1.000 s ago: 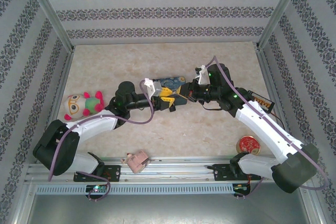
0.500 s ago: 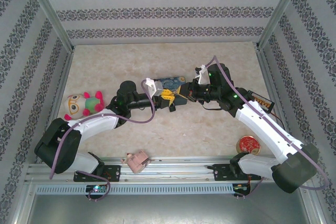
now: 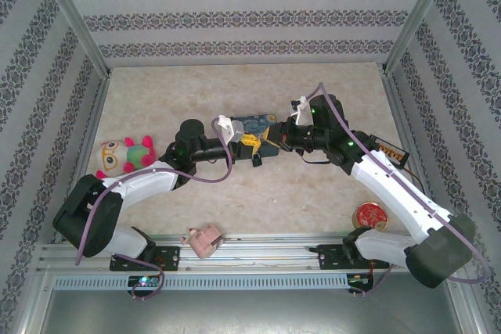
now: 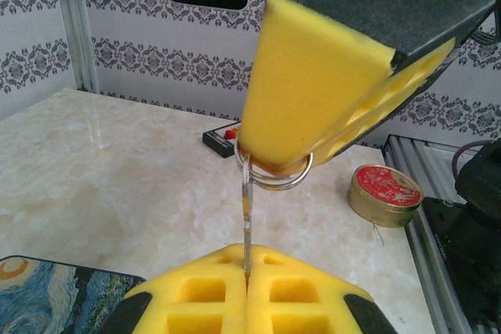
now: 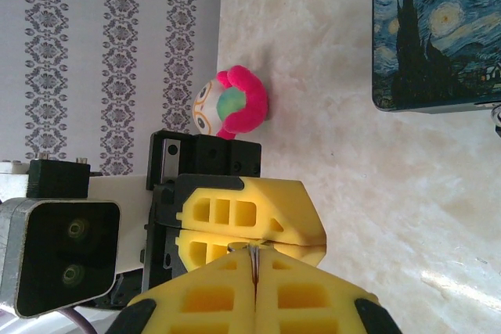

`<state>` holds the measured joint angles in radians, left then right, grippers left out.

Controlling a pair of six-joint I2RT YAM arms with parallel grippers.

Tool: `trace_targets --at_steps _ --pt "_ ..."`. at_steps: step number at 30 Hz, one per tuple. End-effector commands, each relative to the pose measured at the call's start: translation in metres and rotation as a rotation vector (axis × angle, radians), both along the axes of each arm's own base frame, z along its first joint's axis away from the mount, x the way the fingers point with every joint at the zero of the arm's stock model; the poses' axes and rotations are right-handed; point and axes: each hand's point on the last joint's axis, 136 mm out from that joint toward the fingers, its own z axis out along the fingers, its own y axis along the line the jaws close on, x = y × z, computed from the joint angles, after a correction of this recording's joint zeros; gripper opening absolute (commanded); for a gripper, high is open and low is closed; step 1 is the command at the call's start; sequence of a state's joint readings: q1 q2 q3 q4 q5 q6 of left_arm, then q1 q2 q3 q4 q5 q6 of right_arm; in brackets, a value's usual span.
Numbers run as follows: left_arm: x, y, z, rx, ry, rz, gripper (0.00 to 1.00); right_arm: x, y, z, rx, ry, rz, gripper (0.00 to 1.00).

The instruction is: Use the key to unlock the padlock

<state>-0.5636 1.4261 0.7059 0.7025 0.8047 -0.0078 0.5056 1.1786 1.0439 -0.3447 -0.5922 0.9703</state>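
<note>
Wallpaper on back wall point(image 3: 250, 21), left wall point(image 3: 39, 76) and right wall point(image 3: 470, 68): pale, with grey damask bands in stripes. Silver metal posts point(image 3: 74, 21) run up at back corners. Tabletop point(image 3: 313, 185) is beige marble-look, bit glossy, bright reflected patch point(image 5: 462, 287). Slotted aluminium rail point(image 3: 258, 252) along near edge. Lighting bright, even, shadows soft.

White arm links point(image 3: 391, 185), black joints — purple cables point(image 3: 205, 181), yellow honeycombed fingers point(image 4: 313, 91).

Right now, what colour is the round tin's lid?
Red; the round tin shows best in the left wrist view.
</note>
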Motion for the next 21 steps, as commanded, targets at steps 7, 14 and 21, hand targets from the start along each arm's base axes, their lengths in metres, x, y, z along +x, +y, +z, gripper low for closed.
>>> trace_targets --at_steps 7,14,21 --pt "-0.0023 -0.0069 0.0136 -0.019 -0.008 -0.027 0.20 -0.0007 -0.0005 0.0018 0.015 -0.011 0.002 0.00" --pt "-0.0025 -0.0069 0.0115 -0.016 0.003 -0.028 0.15 -0.0009 -0.0006 0.0034 0.018 -0.014 0.001 0.00" --pt "-0.0050 -0.0064 0.0080 -0.008 -0.001 -0.038 0.40 -0.0001 -0.0005 0.0035 0.019 -0.014 -0.001 0.00"
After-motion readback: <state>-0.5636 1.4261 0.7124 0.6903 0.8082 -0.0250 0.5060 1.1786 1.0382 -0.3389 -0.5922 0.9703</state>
